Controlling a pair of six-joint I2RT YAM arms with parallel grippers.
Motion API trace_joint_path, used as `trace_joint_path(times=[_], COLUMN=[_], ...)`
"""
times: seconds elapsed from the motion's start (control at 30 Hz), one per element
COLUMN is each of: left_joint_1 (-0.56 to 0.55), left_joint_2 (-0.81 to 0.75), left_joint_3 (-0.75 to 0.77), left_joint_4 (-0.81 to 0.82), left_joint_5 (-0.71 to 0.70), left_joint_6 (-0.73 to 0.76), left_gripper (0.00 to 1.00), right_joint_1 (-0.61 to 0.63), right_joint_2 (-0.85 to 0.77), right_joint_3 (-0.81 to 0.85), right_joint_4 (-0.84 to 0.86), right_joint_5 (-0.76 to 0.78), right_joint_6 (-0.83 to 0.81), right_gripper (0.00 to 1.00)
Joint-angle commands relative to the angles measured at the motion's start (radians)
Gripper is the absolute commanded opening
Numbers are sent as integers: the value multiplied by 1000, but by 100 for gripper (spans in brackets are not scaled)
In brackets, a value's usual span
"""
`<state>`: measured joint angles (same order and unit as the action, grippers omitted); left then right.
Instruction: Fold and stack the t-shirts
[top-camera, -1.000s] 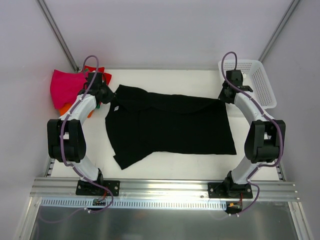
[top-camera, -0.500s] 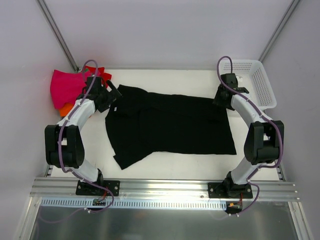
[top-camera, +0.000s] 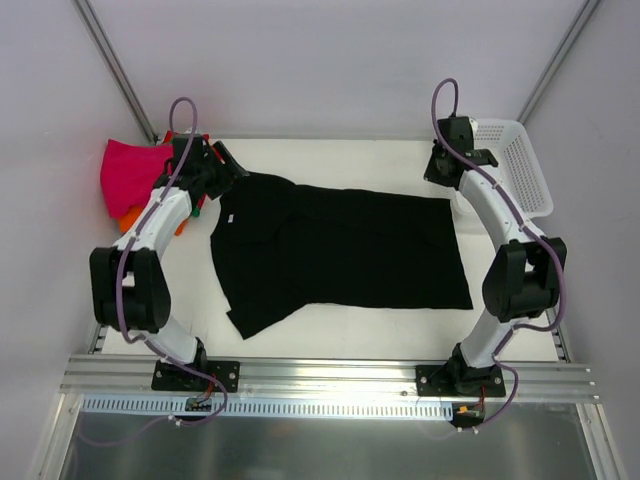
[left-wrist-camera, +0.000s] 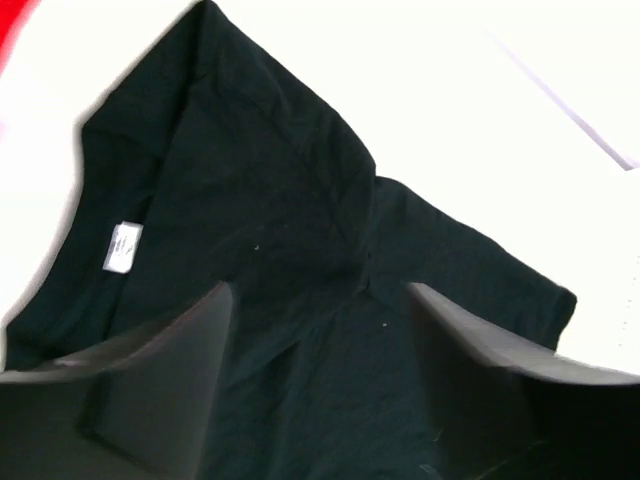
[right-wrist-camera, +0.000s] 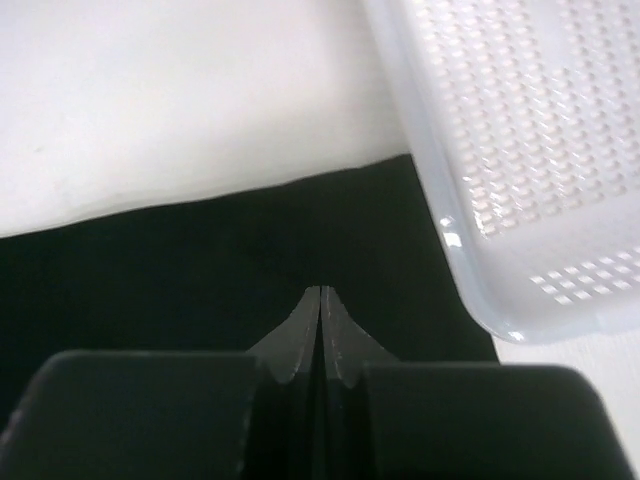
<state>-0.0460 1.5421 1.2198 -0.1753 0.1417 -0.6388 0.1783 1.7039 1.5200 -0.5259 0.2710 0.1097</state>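
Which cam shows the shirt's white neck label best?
Left wrist: the label sits large and clear on the black shirt. Top external shows it only as a white speck. Right wrist shows just the shirt's edge, no label.

The black shirt (top-camera: 340, 250) lies spread flat across the tabletop (top-camera: 350, 325), neck to the left, its small white label (left-wrist-camera: 122, 246) showing and one short sleeve angled toward the near-left. A pink shirt (top-camera: 130, 172) lies bunched over an orange one (top-camera: 127, 216) at the far-left corner.
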Motion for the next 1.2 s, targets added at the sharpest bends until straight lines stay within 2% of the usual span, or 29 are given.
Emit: trace_joint_path(times=[0.0,0.2,0.23,0.33,0.47,0.6,1.03,1.17], left_joint_1=[-8,-8,-8,-8,-12,-25,-80,-101], left_joint_2=[111,239,253,266,259,242,147,83], left_joint_3=[66,95,93,92,86,69,0,-42], left_joint_4=[20,26,28,34,37,42,46,46], left_joint_5=[111,160,159,174,191,190,210,193], left_joint_6=[37,44,45,41,36,33,16,7], left_gripper=[58,25,17,8,8,7,6,6], right_joint_1=[6,-20,-25,-37,-51,-56,-94,-94], right_joint_2=[106,286,324,364,343,283,246,156], right_joint_3=[113,181,193,221,201,115,80,-36], right_joint_4=[-46,-65,-83,-112,-144,-151,-276,-257], right_joint_5=[-79,-118,-124,-107,-55,65,163,145], right_joint_6=[-25,-4,-1,8,27,57,105,110], right_gripper=[1,1,1,1,1,1,1,1])
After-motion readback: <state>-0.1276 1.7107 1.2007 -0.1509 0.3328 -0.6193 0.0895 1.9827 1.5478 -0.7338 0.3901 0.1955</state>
